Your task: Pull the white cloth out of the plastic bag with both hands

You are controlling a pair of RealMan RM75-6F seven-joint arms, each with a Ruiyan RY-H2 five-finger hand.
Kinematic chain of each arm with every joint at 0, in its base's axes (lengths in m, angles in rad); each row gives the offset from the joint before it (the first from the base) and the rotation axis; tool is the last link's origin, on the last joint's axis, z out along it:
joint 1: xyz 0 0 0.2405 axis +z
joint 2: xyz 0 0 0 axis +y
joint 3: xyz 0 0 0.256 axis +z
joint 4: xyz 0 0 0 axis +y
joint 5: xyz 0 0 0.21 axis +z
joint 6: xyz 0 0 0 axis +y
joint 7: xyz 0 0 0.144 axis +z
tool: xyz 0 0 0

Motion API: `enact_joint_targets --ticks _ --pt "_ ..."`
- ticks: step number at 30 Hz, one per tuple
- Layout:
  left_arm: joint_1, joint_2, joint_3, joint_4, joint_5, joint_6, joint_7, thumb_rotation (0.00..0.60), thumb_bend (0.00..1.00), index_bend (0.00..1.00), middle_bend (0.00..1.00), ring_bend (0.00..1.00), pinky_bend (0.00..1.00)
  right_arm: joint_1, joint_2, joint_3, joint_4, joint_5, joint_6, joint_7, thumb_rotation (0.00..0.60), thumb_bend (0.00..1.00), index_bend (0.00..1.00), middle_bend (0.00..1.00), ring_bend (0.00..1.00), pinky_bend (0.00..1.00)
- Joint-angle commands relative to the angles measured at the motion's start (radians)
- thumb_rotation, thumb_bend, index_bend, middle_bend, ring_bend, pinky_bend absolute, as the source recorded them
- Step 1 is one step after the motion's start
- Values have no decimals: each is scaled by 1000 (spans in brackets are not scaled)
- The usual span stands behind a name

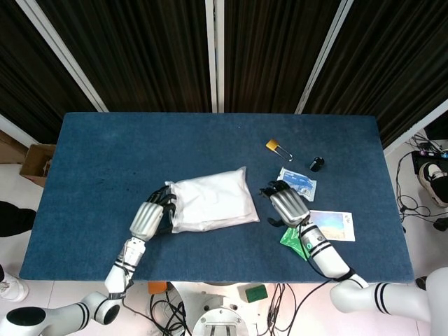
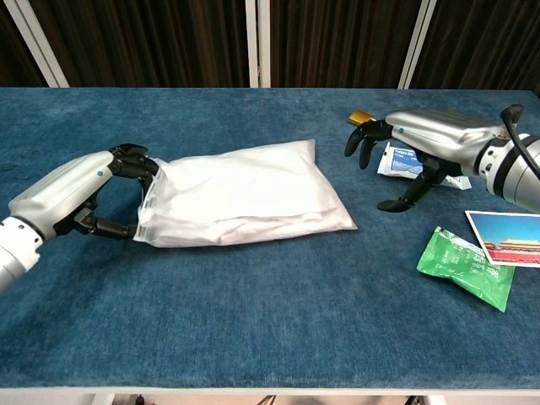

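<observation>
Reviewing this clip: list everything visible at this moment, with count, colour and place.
plastic bag: one, clear, white cloth inside, table middle.
table: one, blue cover.
green packet: one, front right.
postcard: one, right edge.
blue-white packet: one, behind right hand.
yellow clip: one, far right.
small black object: one, right of the clip.
cardboard box: one, brown, floor left.
left hand: grips bag's left end.
right hand: fingers spread, off the bag.
</observation>
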Motion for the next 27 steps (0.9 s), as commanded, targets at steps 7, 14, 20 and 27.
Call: enact_joint_targets --ticks 7,14,20,27 --pt "0 -1 1 -27 10 -9 23 600 498 716 259 58 153 -13 -135 82 154 8 16 7 600 234 386 377 146 213" --pt "1 5 -8 -37 6 -20 30 600 498 716 259 58 153 142 -159 198 276 81 -148 -124 600 330 377 354 146 214" --pt "5 13 -10 -38 7 -23 30 600 498 716 259 58 152 272 -208 223 424 133 -278 -275 600 332 324 329 146 209" --pt "12 21 -12 -36 4 -24 24 600 497 718 258 58 152 345 -283 206 569 144 -349 -333 600 332 314 326 146 199"
